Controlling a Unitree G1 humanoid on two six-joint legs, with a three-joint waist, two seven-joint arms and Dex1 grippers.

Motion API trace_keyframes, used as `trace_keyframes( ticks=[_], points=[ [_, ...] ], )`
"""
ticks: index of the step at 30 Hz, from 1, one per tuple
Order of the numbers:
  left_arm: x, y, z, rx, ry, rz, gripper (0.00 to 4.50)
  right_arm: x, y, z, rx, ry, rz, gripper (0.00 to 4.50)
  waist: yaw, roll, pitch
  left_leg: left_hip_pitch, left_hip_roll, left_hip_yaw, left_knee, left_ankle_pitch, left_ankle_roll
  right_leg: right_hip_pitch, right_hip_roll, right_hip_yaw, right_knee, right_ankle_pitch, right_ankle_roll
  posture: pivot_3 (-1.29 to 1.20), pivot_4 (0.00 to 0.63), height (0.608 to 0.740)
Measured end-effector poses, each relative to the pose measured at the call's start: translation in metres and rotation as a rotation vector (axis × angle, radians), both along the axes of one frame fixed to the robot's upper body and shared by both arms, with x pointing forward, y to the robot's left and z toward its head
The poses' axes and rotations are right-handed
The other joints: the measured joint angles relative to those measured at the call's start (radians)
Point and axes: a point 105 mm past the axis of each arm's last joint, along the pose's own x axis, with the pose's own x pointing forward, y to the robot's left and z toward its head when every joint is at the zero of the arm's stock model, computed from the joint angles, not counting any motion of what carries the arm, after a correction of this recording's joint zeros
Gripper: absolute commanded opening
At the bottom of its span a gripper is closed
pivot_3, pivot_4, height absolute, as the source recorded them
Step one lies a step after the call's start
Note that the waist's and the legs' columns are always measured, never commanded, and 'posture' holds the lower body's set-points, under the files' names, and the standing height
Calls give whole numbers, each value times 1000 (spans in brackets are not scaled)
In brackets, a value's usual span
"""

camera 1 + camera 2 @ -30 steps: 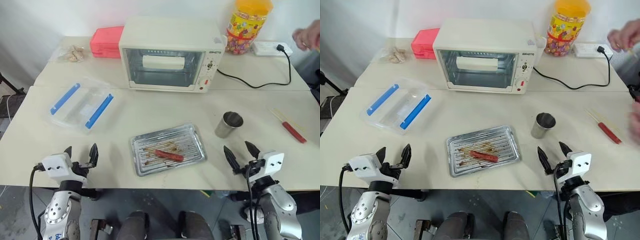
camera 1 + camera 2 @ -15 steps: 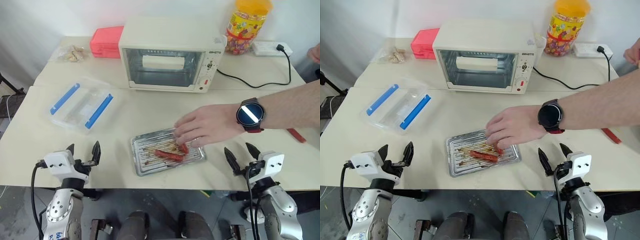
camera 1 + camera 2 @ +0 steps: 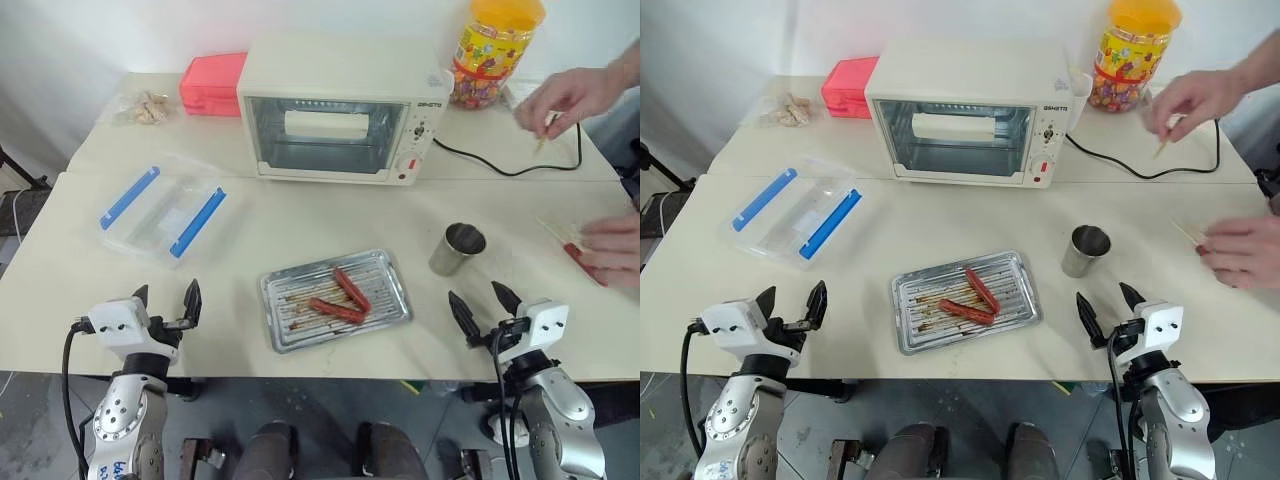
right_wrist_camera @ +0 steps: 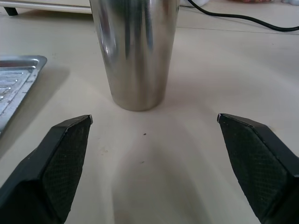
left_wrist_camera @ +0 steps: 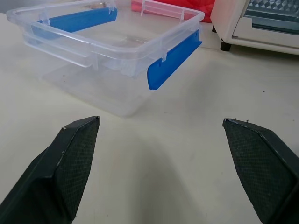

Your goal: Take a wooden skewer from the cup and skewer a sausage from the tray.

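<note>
Sausages (image 3: 342, 297), two of them, lie in the tray (image 3: 385, 268) at the desk's (image 3: 300, 215) near middle; the cup (image 3: 458, 249) stands just right of it. Left end effector (image 3: 163, 305) and right end effector (image 3: 484, 304) hover at the near edge, both wide open and empty.

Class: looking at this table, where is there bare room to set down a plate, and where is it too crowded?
Free: the wide patch between the clear plastic box, the toaster oven and the tray; also the front strip between the left hand and the tray. Crowded: the right side, where the cup, the right hand, skewers and a person's hand sit close.
</note>
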Motion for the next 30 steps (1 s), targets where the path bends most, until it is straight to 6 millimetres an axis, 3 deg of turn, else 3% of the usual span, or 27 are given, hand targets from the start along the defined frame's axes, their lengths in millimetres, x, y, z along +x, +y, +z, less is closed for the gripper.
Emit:
trace_keyframes(
  ticks=[30],
  points=[
    [-2,1,-10,4,37,0,4475,1,-1,2,-10,-3,4,4500,0,0,0,0,0,0,0,0,0,0,0,0,0,0,0,0,150,740]
  ],
)
